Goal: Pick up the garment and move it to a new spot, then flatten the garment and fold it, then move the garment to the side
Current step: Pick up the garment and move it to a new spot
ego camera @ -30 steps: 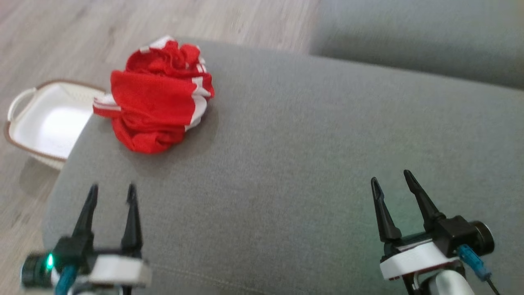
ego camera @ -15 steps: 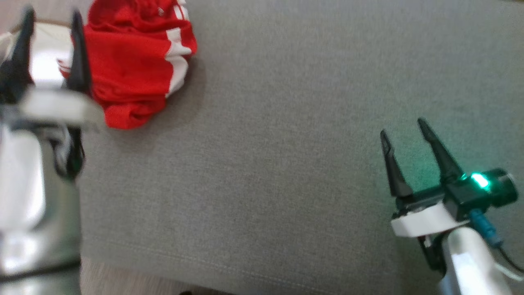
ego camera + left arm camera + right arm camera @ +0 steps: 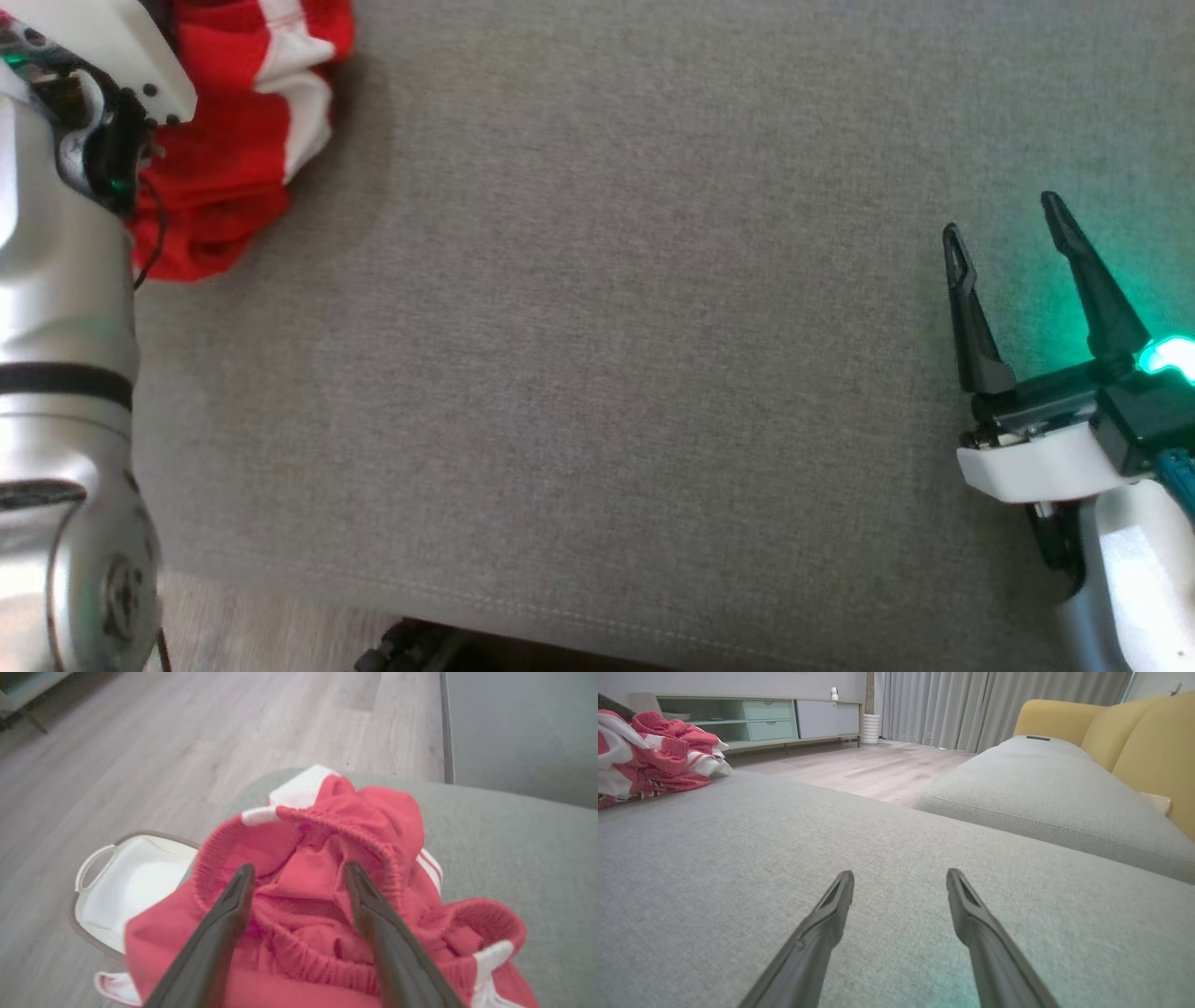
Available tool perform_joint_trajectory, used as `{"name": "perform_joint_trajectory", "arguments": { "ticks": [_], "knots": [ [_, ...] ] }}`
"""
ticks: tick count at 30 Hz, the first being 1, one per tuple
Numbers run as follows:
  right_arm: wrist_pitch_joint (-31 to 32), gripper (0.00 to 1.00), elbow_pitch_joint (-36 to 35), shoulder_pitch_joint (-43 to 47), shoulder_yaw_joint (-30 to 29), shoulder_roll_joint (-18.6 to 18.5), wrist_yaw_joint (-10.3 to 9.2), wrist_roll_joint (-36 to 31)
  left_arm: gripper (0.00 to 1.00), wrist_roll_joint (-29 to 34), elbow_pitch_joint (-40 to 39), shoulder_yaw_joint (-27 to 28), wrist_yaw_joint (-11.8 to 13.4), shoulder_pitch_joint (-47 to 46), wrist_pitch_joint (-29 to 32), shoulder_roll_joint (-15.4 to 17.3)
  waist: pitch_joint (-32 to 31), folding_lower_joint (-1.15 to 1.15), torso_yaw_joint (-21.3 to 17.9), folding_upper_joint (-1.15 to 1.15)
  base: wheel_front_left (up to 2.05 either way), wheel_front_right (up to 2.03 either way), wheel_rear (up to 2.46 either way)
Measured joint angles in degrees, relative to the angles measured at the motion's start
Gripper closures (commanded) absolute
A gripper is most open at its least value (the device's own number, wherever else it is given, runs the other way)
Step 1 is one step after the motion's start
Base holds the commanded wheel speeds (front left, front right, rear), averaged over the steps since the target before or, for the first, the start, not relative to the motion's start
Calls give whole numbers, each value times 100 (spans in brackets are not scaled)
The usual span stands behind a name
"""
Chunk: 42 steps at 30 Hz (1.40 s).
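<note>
Now: open left gripper (image 3: pixel 299 870) poised over the crumpled garment (image 3: pixel 308 844)

The garment is a pair of red shorts with white side stripes. It lies bunched in a loose heap at the left corner of the grey seat cushion (image 3: pixel 607 327), close to the edge. It looks like a thin, light knit: soft, limp and without shape of its own, so it should sag and trail from whatever point is lifted. The ribbed elastic waistband loops through the top of the heap and is probably the firmest place to pinch. A grip on one loose fold risks lifting a single layer and leaving the rest dragging.

The left gripper's two fingers stand well apart, straddling the waistband folds from above. Whether the tips touch the cloth is hard to tell, as the fingers blur lower down. The right gripper (image 3: pixel 1001 219) is also spread wide with nothing between its fingers, low over bare cushion and well apart from the garment.

The left wrist view gives the waistband detail and a white basket (image 3: pixel 131 882) on the wood floor (image 3: pixel 140 765) beside the cushion's corner. In the head view, the left forearm (image 3: pixel 56 308) covers part of the heap. The right wrist view adds the room beyond: a second grey cushion (image 3: pixel 1041 779), a yellow sofa back (image 3: pixel 1148 742) and a low sideboard (image 3: pixel 761 718).
</note>
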Motion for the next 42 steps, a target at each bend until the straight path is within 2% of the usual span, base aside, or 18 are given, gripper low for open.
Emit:
{"name": "perform_joint_trajectory", "arguments": {
  "ticks": [8, 9, 10, 16, 24, 35, 42],
  "knots": [
    [-16, 0, -104, -140, -10, -9, 0, 0, 0, 62, 921, -113, 48, -319, -64, 122, 233, -1, -183, 0, 0, 0, 0],
    [-16, 0, -107, -142, -10, -9, 0, 0, 25, 66, 977, -143, 54, -346, -154, 140, 242, -1, -191, 0, 0, 0, 0],
    [-18, 0, -107, -147, -10, -9, 0, 0, 100, 70, 1013, -157, 78, -358, -268, 151, 243, -1, -196, 0, 0, 0, 0],
    [-16, 0, -45, -172, -58, 0, 0, 0, 100, 70, 1113, -214, 32, -377, -1220, 213, 119, -1, -222, 0, 0, 0, 0],
    [-16, 0, 77, -196, -22, 76, 0, 45, 100, 172, 1042, -471, -114, -432, -1935, 315, -291, -1, -225, 0, 0, 0, 0],
    [-16, 0, 270, -11, 126, 514, 0, 219, 100, 371, -76, -1159, -200, -560, -2068, 633, -1308, -2, -416, 0, 0, 0, 0],
    [-16, 0, 258, 58, 238, 630, 0, 330, 100, 107, -1096, -2202, -213, -628, -1961, 644, -1739, -2, -891, 0, 0, 0, 0]
  ]
}}
